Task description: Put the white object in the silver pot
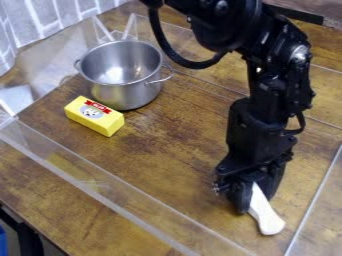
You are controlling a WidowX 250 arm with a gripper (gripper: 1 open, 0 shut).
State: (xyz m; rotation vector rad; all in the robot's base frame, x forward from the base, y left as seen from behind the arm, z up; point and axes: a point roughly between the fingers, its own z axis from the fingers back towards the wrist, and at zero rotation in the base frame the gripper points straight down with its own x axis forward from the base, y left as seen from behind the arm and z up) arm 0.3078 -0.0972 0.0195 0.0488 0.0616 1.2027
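The white object [266, 217] lies flat on the wooden table at the lower right, its rounded end pointing toward the front right. My gripper [245, 196] points straight down at its upper end, and the fingers are shut on that end, which they hide. The silver pot [119, 72] stands upright and empty at the upper left, far from the gripper.
A yellow block with a red label [95, 115] lies just in front of the pot. A clear plastic barrier [94, 185] runs along the table's front edge. The black arm [254, 60] rises from the gripper to the top of the view.
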